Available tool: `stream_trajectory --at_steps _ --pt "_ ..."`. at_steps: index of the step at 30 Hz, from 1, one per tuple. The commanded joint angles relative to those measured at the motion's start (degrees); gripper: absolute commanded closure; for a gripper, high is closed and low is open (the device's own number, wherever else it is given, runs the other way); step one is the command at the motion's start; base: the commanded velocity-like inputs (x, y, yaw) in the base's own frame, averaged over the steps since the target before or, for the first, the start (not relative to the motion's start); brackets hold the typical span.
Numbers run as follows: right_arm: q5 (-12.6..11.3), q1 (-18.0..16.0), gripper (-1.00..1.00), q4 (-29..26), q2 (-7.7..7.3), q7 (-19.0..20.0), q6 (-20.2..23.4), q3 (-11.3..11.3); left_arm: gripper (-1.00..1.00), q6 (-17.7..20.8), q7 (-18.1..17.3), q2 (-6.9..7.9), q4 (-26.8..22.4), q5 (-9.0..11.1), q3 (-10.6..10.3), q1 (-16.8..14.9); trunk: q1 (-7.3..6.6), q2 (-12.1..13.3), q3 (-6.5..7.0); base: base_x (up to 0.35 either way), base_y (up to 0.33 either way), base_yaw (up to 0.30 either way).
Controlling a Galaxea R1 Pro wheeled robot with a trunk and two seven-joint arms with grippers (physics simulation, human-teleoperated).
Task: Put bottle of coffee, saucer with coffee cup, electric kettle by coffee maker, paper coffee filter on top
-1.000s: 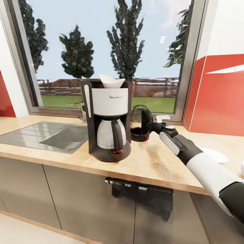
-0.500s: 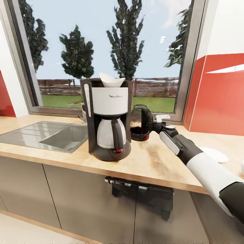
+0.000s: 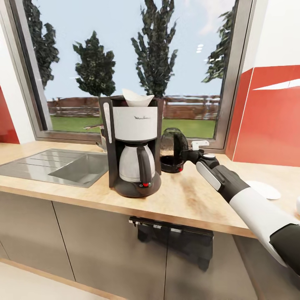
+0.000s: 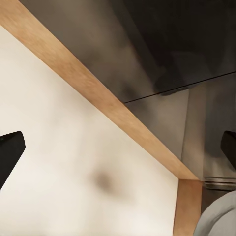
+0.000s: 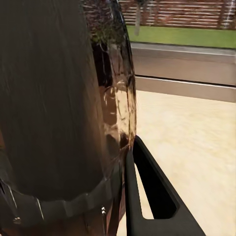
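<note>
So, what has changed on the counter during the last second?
Nothing visibly changed. The right gripper stays at the handle of the rounded dark glass electric kettle, which stands on the tan wood-grain countertop beside the tall dark grey coffee maker. The white paper filter still sits on top of it.

One tall dark grey drip coffee maker (image 3: pixel 133 148). One rounded dark glass kettle (image 3: pixel 172 151) at its 3 o'clock. One flat white round saucer (image 3: pixel 264 190).
</note>
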Motion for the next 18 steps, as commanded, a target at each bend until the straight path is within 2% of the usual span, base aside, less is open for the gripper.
stream_trajectory --at_steps 1,14,15,18 --pt "-1.68 -0.03 1.0 0.88 -0.07 -0.55 0.05 0.54 -1.0 -0.33 -0.15 0.01 0.07 -0.46 0.45 -0.05 0.0 -0.02 -0.08 0.0 0.0 0.0" --pt "-1.74 -0.03 1.0 0.88 -0.1 -0.48 -0.04 0.54 -1.0 -0.33 -0.16 0.01 0.07 -0.47 0.37 -0.05 0.0 -0.02 -0.08 0.0 0.0 0.0" --pt "-1.75 -0.03 -1.0 0.9 -0.1 -0.47 -0.07 0.54 -1.0 -0.33 -0.16 0.01 0.07 -0.47 0.37 -0.05 0.0 -0.02 -0.08 0.0 0.0 0.0" --pt "-1.74 -0.03 -1.0 0.91 -0.1 -0.48 -0.06 0.54 -1.0 -0.33 -0.14 0.01 0.07 -0.47 0.36 -0.05 0.0 -0.02 -0.08 0.0 0.0 0.0"
